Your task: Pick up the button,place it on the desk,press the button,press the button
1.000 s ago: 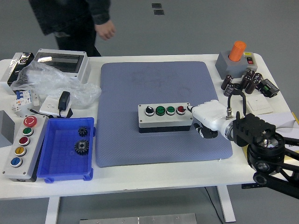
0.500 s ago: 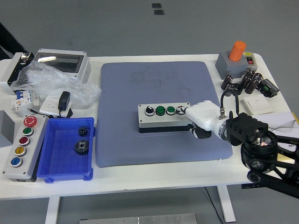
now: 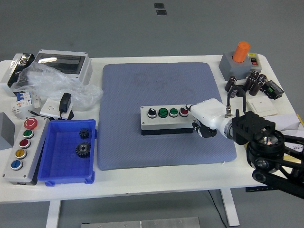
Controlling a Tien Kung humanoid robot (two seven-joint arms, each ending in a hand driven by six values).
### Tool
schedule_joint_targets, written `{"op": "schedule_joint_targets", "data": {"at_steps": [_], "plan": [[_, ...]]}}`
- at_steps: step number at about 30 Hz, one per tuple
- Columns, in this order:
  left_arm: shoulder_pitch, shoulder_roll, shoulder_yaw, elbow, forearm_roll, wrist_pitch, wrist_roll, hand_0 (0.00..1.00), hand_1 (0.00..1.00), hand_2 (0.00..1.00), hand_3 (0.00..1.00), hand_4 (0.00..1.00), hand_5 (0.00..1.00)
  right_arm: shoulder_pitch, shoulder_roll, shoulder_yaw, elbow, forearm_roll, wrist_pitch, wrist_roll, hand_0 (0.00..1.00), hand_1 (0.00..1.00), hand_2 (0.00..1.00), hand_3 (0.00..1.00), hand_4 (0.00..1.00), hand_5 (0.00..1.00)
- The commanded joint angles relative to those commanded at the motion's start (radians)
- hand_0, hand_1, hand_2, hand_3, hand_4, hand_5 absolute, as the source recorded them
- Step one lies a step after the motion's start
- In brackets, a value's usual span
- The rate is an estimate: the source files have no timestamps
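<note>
Button box (image 3: pixel 167 121): it sits flat near the middle of the grey mat (image 3: pixel 142 85), its long side running left to right, with a black knob, two green buttons and a red button (image 3: pixel 183 112) in a row on top. It has not shifted over the last second.
Table (image 3: pixel 156 180): white, with the mat on it; the box is already set down, so the picking and placing look done and the pressing is the step in hand.
Right arm: it comes in from the lower right, and its joint block has drawn a little closer to the box than a second ago.
Right hand (image 3: pixel 207 116): white, at the right end of the box. Half a second ago it lay over the red button; now it has pulled back slightly, so the red cap shows again just beside its tip.
Fingers: curled together with one tip leading toward the red button, holding nothing; whether that tip touches the cap cannot be told.
Meaning: one press looks just finished or released, and a second press on the row probably remains.
Person: stood at the far left edge a second ago, now gone from view.
Left hand: not in view.
</note>
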Motion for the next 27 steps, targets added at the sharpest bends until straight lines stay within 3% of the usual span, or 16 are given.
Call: {"op": "schedule_joint_targets", "data": {"at_steps": [6,14,27], "plan": [[0.001,0.000,-0.003,0.000,0.001,-0.001,-0.002,0.683,0.710,0.644,0.625,0.565,0.466,-0.004,0.012,-0.020,-0.035,0.009,-0.002,0.005,0.409,0.373,0.247,0.902,0.409,0.002],[-0.001,0.000,-0.013,-0.001,0.010,-0.001,-0.004,0.683,0.710,0.644,0.624,0.567,0.468,-0.001,0.008,-0.011,-0.035,0.011,-0.006,0.010,0.404,0.372,0.247,0.894,0.409,0.002],[0.002,-0.002,0.000,0.001,0.000,-0.002,-0.002,0.683,0.710,0.645,0.625,0.571,0.473,-0.017,-0.019,0.098,0.010,0.007,-0.050,0.048,0.393,0.366,0.246,0.883,0.413,0.002]]}}
